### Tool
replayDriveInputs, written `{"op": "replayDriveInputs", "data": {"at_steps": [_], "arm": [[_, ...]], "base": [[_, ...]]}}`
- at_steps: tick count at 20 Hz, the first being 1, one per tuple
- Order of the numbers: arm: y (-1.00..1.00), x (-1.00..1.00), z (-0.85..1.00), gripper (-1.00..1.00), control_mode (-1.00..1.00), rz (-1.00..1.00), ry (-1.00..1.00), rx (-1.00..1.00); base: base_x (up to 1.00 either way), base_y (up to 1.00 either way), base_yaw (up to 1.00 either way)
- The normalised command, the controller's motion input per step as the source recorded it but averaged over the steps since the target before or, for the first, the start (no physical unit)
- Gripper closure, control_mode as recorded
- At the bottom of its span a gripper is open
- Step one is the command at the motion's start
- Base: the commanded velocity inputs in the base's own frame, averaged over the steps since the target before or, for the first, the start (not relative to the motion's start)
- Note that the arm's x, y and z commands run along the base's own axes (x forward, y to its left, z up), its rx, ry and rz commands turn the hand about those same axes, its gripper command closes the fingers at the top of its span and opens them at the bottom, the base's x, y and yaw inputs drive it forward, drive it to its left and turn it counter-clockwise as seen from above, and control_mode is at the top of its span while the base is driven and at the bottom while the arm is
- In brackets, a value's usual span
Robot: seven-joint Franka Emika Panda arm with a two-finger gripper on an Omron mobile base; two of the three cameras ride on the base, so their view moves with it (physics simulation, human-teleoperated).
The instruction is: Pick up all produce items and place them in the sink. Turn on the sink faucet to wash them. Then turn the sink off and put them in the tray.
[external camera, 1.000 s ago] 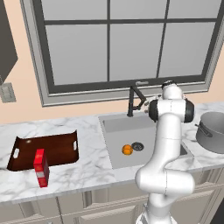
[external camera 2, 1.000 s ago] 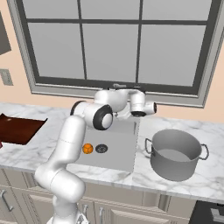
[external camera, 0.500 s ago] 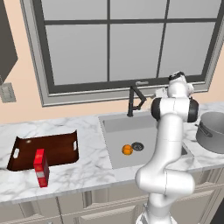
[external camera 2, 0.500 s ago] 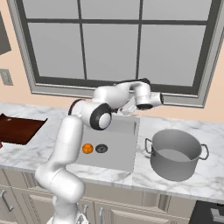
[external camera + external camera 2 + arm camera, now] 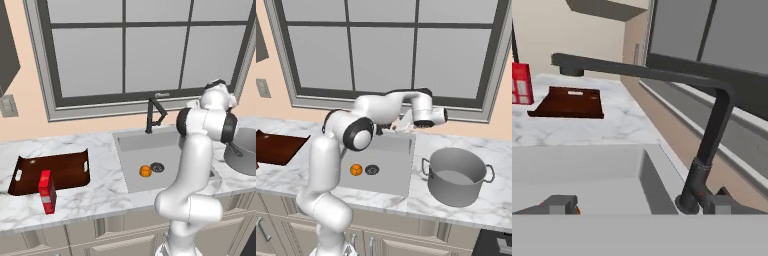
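Observation:
The orange fruit (image 5: 145, 171) lies on the floor of the grey sink (image 5: 131, 145), beside the round drain (image 5: 157, 167); from the other side the orange fruit (image 5: 356, 170) shows left of the drain too. The black sink faucet (image 5: 154, 113) stands at the sink's back edge. My gripper (image 5: 401, 123) hovers open just right of the faucet, above the basin's back right corner, holding nothing. In the hand view the sink faucet (image 5: 708, 145) is close ahead, with its spout reaching left over the basin. The brown tray (image 5: 50, 172) sits on the counter at the left.
A red box (image 5: 46, 191) stands at the tray's front edge. A large grey pot (image 5: 456, 175) sits on the counter right of the sink. The window sill and wall run close behind the faucet.
The upper arm and hand have shifted right and slightly up, and the wrist has turned toward the faucet. The orange fruit has stayed in the sink.

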Motion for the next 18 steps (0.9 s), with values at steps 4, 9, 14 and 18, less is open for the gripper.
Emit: {"op": "replayDriveInputs", "data": {"at_steps": [4,9,14,18], "arm": [[0.1,-0.78,0.34,-1.0,-1.0,0.0,-0.06,-0.02],[0.13,-0.76,0.31,-1.0,-1.0,0.0,-0.05,-0.02],[0.19,-0.7,0.2,-1.0,-1.0,0.0,0.0,-0.02],[0.26,-0.49,0.12,-1.0,-1.0,-0.02,0.03,-0.04]], "base": [[0.0,0.0,0.0],[0.0,0.0,0.0],[0.0,0.0,0.0],[0.0,0.0,0.0]]}}
